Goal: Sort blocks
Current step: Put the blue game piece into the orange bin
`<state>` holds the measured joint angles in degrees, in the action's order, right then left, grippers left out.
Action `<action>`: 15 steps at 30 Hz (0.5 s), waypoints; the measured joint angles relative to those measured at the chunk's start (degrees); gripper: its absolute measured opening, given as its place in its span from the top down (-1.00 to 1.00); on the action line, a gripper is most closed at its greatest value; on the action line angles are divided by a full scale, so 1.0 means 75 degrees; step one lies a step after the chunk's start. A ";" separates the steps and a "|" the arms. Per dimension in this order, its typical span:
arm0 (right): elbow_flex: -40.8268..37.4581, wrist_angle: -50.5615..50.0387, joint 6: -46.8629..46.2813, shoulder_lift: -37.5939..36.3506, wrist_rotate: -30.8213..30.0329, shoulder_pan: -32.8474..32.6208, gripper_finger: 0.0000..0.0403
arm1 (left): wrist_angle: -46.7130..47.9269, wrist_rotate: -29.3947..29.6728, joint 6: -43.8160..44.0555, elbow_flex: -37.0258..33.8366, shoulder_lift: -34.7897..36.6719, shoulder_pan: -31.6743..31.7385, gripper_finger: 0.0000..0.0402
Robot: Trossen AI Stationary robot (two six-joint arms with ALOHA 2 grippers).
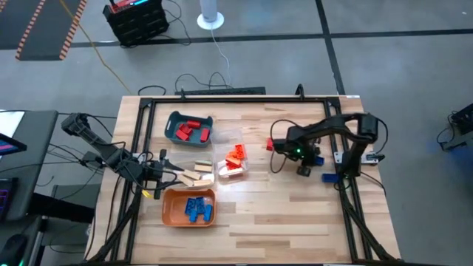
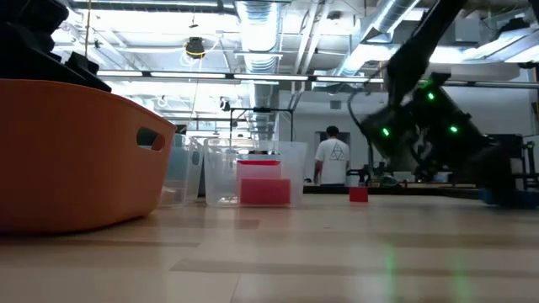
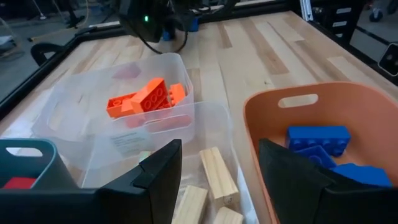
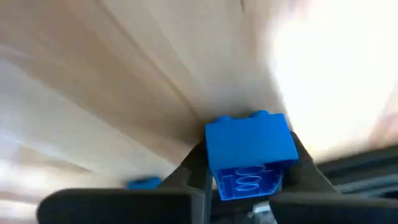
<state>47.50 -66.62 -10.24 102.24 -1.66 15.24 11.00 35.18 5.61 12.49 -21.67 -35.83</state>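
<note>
Fingers of the right pincer pinch a small blue plastic brick over the wooden surface's right side; left pincer waits spread above the clear tray of tan wooden blocks.

The table is pale blond wood in long planks, framed in black. On it sit a teal tray holding red blocks, an orange tray with bright blue blocks, and two clear trays: one shows vivid orange blocks above something red, the other pale tan wooden blocks. One red block lies alone on the boards, and a blue block by the frame. Both arms are dark, nearly black; the right one glows with small green lights. Between the right gripper's black fingers is a saturated blue block with faint pale marking on its side.
</note>
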 joint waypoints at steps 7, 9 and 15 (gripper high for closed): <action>0.1414 -0.0423 -0.0643 -0.0702 -0.0025 -0.0564 0.67 | 0.0053 0.0042 -0.0033 0.0000 -0.0001 0.0000 -0.01; 0.2010 -0.0103 -0.0987 -0.0943 -0.0044 -0.0833 0.67 | 0.0057 0.0129 -0.0033 0.0000 -0.0003 0.0000 -0.01; 0.3154 0.2975 -0.1389 -0.1552 -0.0002 -0.1861 0.67 | 0.0120 0.0262 0.0006 0.0000 0.0000 0.0000 -0.01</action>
<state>71.15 -44.31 -20.65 90.60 -1.68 1.28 11.90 37.14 5.66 12.49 -21.67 -35.83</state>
